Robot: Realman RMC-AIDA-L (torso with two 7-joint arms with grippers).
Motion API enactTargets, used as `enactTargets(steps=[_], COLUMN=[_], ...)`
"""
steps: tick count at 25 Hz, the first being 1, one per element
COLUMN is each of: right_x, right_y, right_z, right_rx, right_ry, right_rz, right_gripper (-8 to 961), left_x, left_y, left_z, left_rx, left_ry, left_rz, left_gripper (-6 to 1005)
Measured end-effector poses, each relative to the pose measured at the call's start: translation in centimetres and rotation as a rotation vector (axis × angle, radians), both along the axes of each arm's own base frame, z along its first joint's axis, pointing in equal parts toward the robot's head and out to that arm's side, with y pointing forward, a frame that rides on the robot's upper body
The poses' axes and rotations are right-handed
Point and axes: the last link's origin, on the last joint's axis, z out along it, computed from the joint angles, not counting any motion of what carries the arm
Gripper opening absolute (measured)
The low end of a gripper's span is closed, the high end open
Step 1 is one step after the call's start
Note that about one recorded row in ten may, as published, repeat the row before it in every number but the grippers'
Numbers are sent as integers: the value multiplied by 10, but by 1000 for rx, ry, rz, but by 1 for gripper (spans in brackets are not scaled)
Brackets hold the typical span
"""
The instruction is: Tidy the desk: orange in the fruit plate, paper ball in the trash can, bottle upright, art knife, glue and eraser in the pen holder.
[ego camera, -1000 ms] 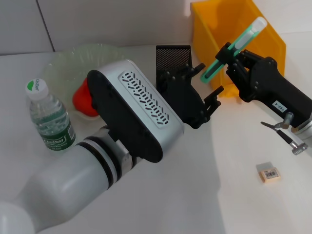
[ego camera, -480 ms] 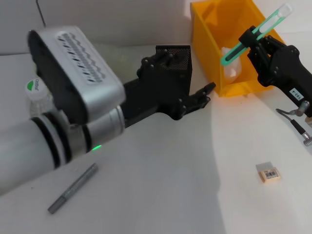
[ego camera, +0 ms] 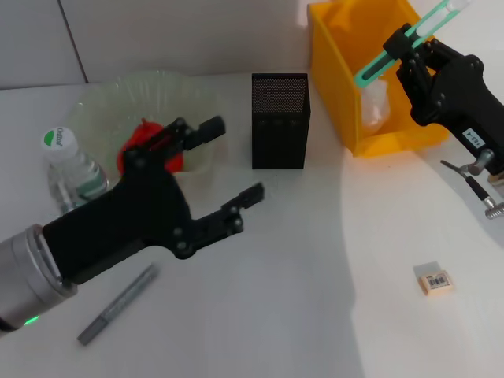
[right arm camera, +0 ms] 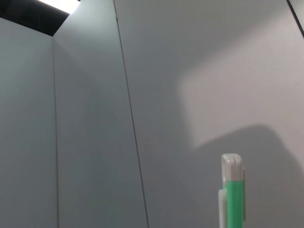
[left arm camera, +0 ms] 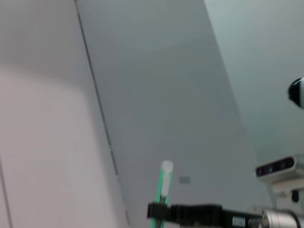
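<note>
1 left gripper (ego camera: 236, 169) drawn back, pen holder (ego camera: 279, 122) uncovered, possibly empty

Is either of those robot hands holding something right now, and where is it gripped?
The right gripper holds the green art knife, pinched around its middle. The left gripper is open, holding nothing.

The left gripper (ego camera: 232, 169), at the lower left of the head view, is matte black with two slim, knuckled fingers studded with small screws, and its black palm block runs back into a silver-grey metal wrist cuff carrying a small green indicator light at the frame's lower left edge. The right gripper (ego camera: 400, 49), in the upper right, is likewise matte black and angular, with a small white label printed with dark digits on its body and a silver metal fitting with a thin cable below it.
</note>
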Motion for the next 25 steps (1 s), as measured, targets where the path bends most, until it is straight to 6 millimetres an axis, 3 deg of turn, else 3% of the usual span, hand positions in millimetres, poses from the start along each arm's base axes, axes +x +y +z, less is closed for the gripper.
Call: enactTargets(steps=[1,5,10,11,12,16,25], right_x=[-5,-14,-36,-45,-45,-56,-58], right_y=[5,14,34,41,41,56,77], right_z=[-3,-10,-31,-39,-39,-49,-62], right_rx=[35,68,119,123,123,108,55], right_ry=[-17,-51,-143,-166,-166,-186,-226], right_rz=[6,7,7,9,9,-37,-149], right_gripper=[84,85,87,87,87,88,90], left_x=[-22,-44,-51,-68,-72,-76,-76], left_y=[-5,-15,-19,-29,-32,-36,-35], left_z=[-9,-22,-25,-32,-33,-35,-35], left_rx=[70,135,136,109,99,80,52], left_ry=[16,38,43,47,47,41,24], left_rz=[36,82,103,158,171,192,209], left_gripper=[777,777,776,776,776,776,776])
